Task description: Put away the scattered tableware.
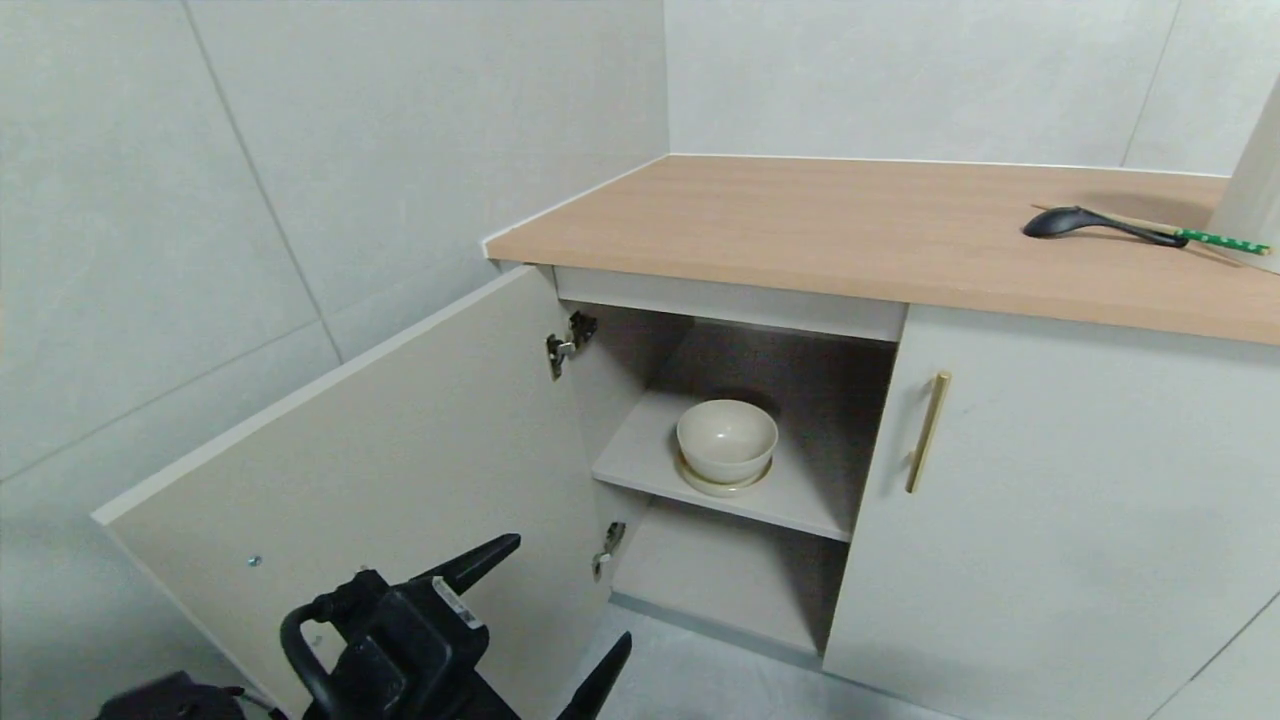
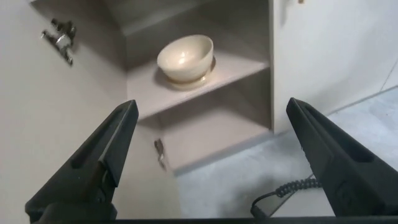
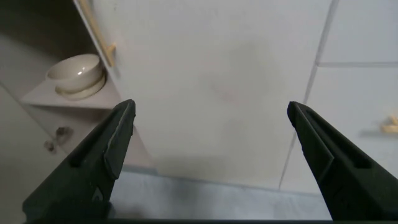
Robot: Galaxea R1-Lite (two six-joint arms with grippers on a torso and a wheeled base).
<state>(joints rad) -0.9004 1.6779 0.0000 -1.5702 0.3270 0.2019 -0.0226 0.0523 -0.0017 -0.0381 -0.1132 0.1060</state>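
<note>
A small white label [image 1: 456, 603] on the left gripper [image 1: 570, 590] is too small to read. This gripper is spread wide and holds nothing. The right gripper [image 3: 210, 106] is likewise wide open and empty. Ahead of both, well apart, a cream bowl [image 1: 727, 435], round and glossy, sits on a matching plate [image 1: 720, 487] on the cabinet's upper shelf [image 1: 800, 500]. Higher and far right of the left gripper, a black spoon [image 1: 1065, 222] and green-tipped chopsticks [image 1: 1220, 238] lie on the table [image 1: 800, 220].
</note>
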